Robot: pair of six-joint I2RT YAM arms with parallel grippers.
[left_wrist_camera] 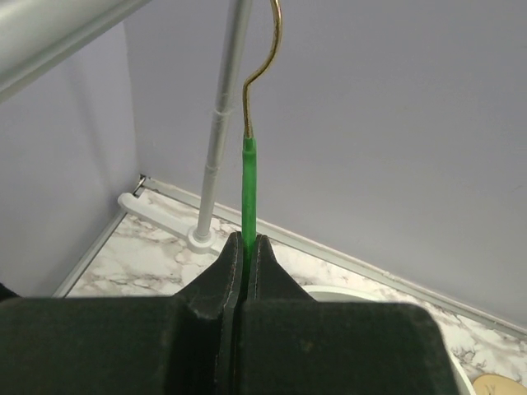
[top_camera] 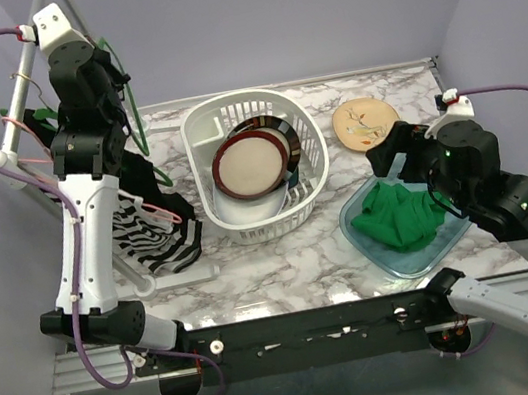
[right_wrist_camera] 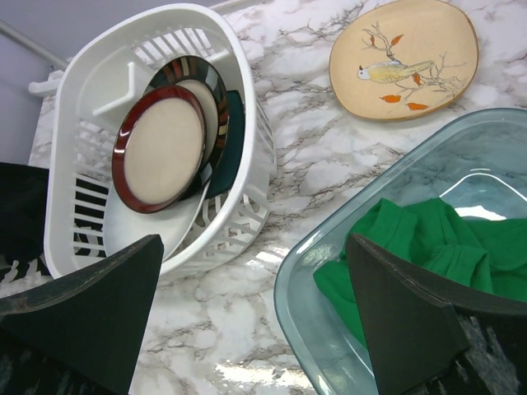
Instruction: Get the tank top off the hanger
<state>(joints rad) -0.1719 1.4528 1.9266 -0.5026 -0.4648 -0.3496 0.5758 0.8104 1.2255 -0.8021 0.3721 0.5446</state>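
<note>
— Right, overhead first. Where to find the left gripper [top_camera: 107,70]?
— Up at 10 o'clock, raised high beside the rack pole [top_camera: 18,92], clamped on a green hanger [top_camera: 136,107].
— And the tank top [top_camera: 154,238]?
— Most likely the green cloth in the dish at 4 o'clock. The zebra-striped garment down at 8 o'clock hangs from the rack on a pink hanger.
— Anything else worth noting?
— At centre, a white basket [top_camera: 312,149] holding plates [top_camera: 248,165] on edge. At 2 o'clock, a bird plate [top_camera: 365,120]. At 4 o'clock, a glass dish [top_camera: 374,250] with a green cloth [top_camera: 399,215] inside, and above its far rim the right gripper [top_camera: 391,154].
— Now the left wrist?
— Shows both fingers [left_wrist_camera: 206,288] pressed together on the hanger's green neck, held upright. Above that, a gold hook [left_wrist_camera: 268,58] curling out of frame at 12 o'clock. Behind, at 11 o'clock, the same pole standing in its white foot [left_wrist_camera: 156,212] on the table.
— And the right wrist?
— Shows fingers [right_wrist_camera: 90,313] spread wide apart, gripping nothing, hovering over bare marble. Basket and plates at 10 o'clock, bird plate at 1 o'clock, dish and cloth at 4 o'clock, just beside the right-hand finger. At the 8 o'clock edge, a dark striped scrap, too small to name.
</note>
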